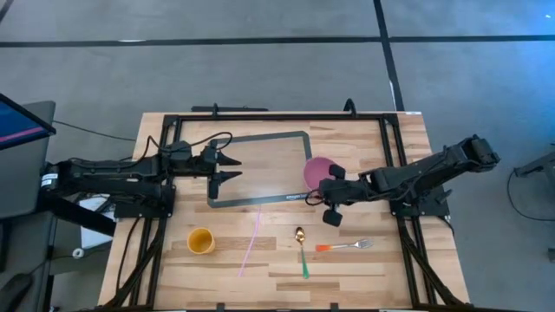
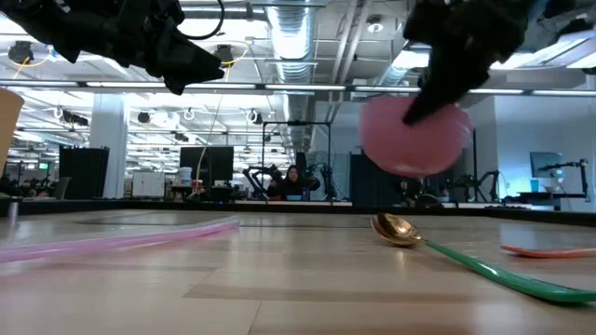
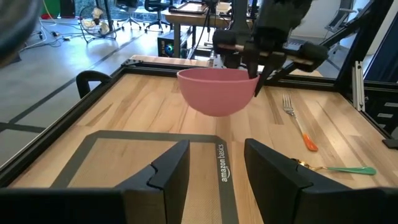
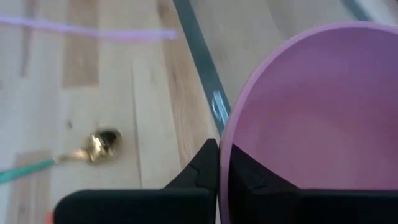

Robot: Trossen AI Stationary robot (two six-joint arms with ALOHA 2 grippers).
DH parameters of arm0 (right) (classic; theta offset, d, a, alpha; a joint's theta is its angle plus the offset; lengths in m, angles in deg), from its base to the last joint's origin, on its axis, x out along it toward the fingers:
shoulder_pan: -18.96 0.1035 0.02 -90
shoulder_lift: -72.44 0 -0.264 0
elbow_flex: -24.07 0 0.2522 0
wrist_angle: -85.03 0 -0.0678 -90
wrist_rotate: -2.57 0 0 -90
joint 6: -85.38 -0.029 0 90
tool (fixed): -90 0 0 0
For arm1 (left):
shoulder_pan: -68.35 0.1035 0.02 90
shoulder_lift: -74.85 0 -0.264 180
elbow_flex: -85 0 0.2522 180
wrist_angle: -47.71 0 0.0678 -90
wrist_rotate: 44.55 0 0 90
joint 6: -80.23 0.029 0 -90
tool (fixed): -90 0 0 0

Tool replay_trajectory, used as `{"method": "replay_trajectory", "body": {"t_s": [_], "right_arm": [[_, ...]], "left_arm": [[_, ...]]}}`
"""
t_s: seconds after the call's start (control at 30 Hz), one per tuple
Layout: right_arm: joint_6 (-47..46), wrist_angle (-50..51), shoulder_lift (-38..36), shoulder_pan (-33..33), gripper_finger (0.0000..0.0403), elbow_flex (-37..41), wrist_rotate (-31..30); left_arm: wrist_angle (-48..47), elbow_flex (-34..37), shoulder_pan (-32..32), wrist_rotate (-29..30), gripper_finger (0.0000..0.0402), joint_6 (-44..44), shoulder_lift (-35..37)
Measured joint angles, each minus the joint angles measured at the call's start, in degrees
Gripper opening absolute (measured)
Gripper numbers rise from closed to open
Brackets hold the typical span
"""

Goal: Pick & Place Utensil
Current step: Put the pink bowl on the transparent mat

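Note:
A pink bowl (image 1: 317,167) hangs above the right end of a dark-bordered baking mat (image 1: 260,201), held by my right gripper (image 1: 324,187); the low view shows the pink bowl (image 2: 414,140) clear of the table. On the wood lie a gold spoon with a green handle (image 1: 302,251), a fork with an orange handle (image 1: 345,246) and a pink straw (image 1: 252,243). My left gripper (image 1: 227,168) is open, raised over the mat's left part, touching nothing. My right gripper is shut on the bowl's rim (image 4: 225,134), on the side toward the table's right edge. One finger is inside the bowl and one outside (image 4: 202,167). The fingers come from above, slanting in from the right. The bowl (image 3: 217,92) is lifted clear and sits about upright.
A yellow cup (image 1: 201,241) stands near the table's left near part. A black frame (image 1: 260,115) runs round the table top. Bare wood shows between the mat and the utensils. A person sits far back in the room (image 2: 295,181).

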Motion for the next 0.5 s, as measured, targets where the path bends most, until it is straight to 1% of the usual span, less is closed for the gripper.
{"method": "replay_trajectory", "body": {"t_s": [0.27,0.4,0.5], "right_arm": [[9.00,-13.87,1.08,-1.62,0.0003,-0.12,6.49],[13.11,-21.92,4.07,-3.17,0.0003,-0.12,10.31],[14.07,-27.48,7.48,-4.39,0.0003,-0.12,11.73]], "left_arm": [[-0.02,0.00,0.00,-0.01,0.0154,-0.01,0.00],[-0.02,0.00,0.00,-0.03,0.0154,-0.01,0.02],[-0.02,0.00,0.00,-0.03,0.0154,-0.03,0.02]]}}
